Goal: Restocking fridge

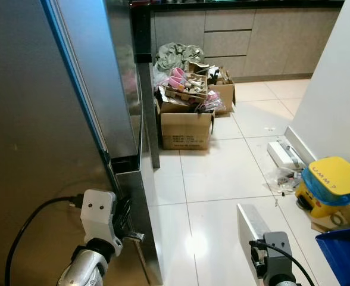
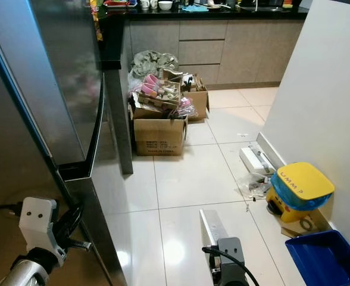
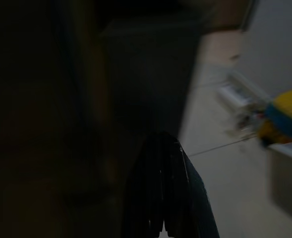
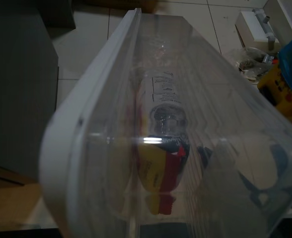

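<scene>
Left jaws [image 3: 161, 198] closed; clear bin [image 4: 136, 124] holds red-yellow-labelled bottle [image 4: 163, 163].

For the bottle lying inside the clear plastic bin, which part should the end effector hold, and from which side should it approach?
Probably the labelled middle of the bottle, approached from above through what seems the open top of the clear bin. The bottle lies on its side along the narrow bin, so the walls stand close beside it and its ends look hard to reach.

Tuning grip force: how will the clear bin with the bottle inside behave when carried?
The clear bin looks like thin rigid plastic, probably smooth and slippery. The bottle lies loose on its side, so it may roll and shift the load when tilted.
</scene>
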Controlling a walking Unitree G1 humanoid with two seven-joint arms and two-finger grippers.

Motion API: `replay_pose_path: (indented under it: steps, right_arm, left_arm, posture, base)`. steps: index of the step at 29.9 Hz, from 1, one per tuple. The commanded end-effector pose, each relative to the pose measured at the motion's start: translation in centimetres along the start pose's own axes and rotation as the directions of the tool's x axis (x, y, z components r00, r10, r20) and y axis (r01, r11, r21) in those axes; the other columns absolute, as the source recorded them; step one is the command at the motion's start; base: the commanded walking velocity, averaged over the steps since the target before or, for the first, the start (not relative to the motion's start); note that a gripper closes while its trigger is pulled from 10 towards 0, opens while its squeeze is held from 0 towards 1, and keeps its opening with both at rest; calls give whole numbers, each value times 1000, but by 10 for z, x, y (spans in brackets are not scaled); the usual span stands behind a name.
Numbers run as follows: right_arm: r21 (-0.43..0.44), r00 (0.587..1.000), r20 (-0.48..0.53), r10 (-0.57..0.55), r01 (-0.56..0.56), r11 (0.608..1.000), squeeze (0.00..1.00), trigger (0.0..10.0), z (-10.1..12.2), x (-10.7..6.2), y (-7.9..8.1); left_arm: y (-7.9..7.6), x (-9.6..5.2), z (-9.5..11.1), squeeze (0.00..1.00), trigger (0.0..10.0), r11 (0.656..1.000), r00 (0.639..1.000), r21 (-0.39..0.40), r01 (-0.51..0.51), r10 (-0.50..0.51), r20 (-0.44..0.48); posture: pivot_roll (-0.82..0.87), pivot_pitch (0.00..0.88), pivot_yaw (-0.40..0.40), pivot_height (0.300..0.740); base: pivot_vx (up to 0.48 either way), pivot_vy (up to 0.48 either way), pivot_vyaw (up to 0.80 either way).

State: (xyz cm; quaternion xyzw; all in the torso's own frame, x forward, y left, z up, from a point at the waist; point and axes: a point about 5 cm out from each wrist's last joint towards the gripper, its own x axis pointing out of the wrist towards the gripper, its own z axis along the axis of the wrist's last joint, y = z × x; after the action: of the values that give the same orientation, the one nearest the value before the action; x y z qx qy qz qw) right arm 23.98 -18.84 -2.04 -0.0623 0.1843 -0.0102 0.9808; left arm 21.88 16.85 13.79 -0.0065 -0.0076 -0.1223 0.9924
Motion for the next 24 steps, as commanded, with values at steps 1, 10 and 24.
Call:
replay_pose_path:
  steps: [1, 10, 24]
  right_arm:
    - [-4, 1000, 6, -3, 3, 1000, 0, 10000, -1, -1, -1]
    - [0, 1000, 5, -3, 3, 1000, 0, 10000, -1, -1, 0]
    - [1, 1000, 8, -6, 6, 1000, 0, 10000, 0, 0, 1]
  left_arm:
    - [-3, -5, -2, 0, 10000, 999, 999, -3, 35, -35, -26]
    - [-9, 4, 2, 0, 10000, 998, 998, -22, 57, -58, -14]
    - [37, 27, 4, 0, 10000, 955, 956, 40, -294, 294, 17]
  posture:
    - [-62, 48, 3, 740]
    - [-60, 49, 3, 740]
    - [-62, 45, 1, 740]
  base:
    - [0, 0, 0]
    - [0, 0, 0]
    - [0, 0, 0]
